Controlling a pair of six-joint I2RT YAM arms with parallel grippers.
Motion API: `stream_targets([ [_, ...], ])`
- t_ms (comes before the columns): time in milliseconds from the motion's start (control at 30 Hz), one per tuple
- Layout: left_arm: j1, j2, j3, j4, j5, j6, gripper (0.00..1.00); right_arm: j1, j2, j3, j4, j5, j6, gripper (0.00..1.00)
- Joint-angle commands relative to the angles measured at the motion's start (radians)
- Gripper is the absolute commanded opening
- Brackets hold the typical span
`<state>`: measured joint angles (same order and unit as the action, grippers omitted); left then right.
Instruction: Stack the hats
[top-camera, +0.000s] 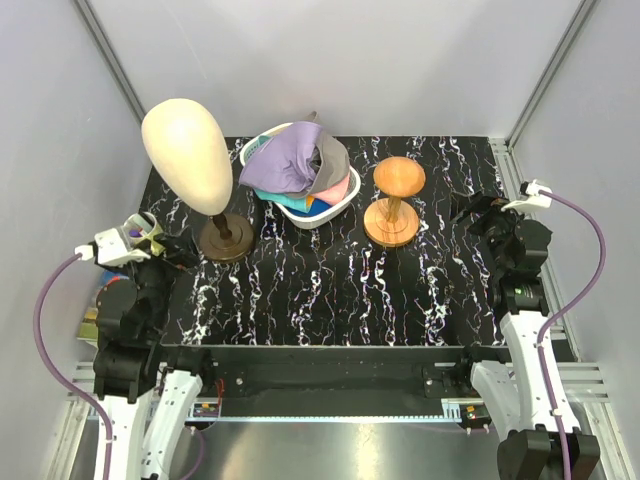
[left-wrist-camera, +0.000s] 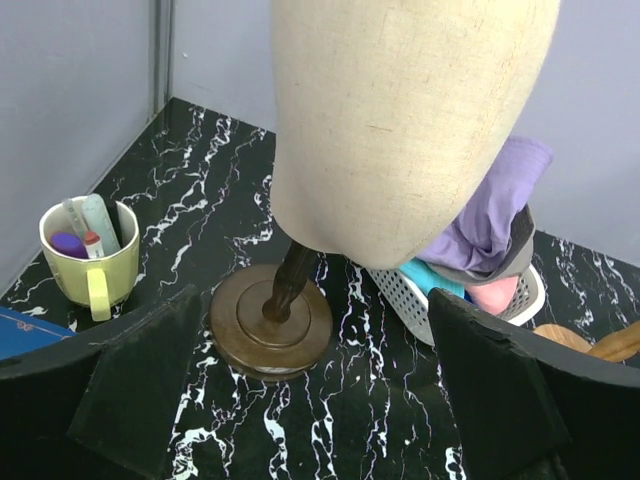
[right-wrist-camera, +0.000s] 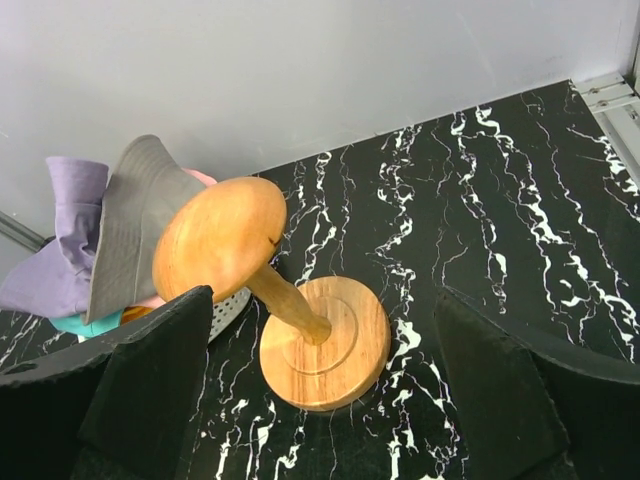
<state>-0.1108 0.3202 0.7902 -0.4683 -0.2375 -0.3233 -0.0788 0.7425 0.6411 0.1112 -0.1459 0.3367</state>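
Observation:
Several hats lie piled in a white perforated basket (top-camera: 345, 208) at the back middle of the table. A lavender hat (top-camera: 285, 160) lies on top, with a grey one (top-camera: 331, 155) beside it and pink (top-camera: 340, 188) and teal (top-camera: 290, 201) ones below. The pile also shows in the left wrist view (left-wrist-camera: 490, 215) and the right wrist view (right-wrist-camera: 75, 250). My left gripper (top-camera: 170, 248) is open and empty at the left edge, near the mannequin's base. My right gripper (top-camera: 470, 212) is open and empty at the right, facing the wooden stand.
A cream egg-shaped mannequin head (top-camera: 188, 155) stands on a dark wooden base (top-camera: 226, 238) at the back left. A light wooden mushroom-shaped stand (top-camera: 394, 205) stands right of the basket. A green mug (left-wrist-camera: 90, 255) with pens sits at the far left.

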Motion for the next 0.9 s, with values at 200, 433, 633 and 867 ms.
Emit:
stream_targets([
  [200, -0.001, -0.127, -0.052, 0.108, 0.02, 0.091, 0.99, -0.001, -0.008, -0.011, 0.054, 0.043, -0.001, 1.0],
  [433, -0.003, 0.043, 0.079, 0.111, 0.142, 0.096, 0.89, -0.001, 0.008, 0.0, 0.053, 0.037, 0.009, 1.0],
  [633, -0.004, 0.132, 0.168, 0.109, 0.202, 0.084, 0.87, -0.001, 0.009, 0.0, 0.047, 0.042, 0.013, 1.0],
  [867, -0.09, 0.244, 0.245, 0.106, 0.187, 0.095, 0.86, -0.001, 0.034, -0.006, 0.055, 0.025, 0.033, 1.0],
])
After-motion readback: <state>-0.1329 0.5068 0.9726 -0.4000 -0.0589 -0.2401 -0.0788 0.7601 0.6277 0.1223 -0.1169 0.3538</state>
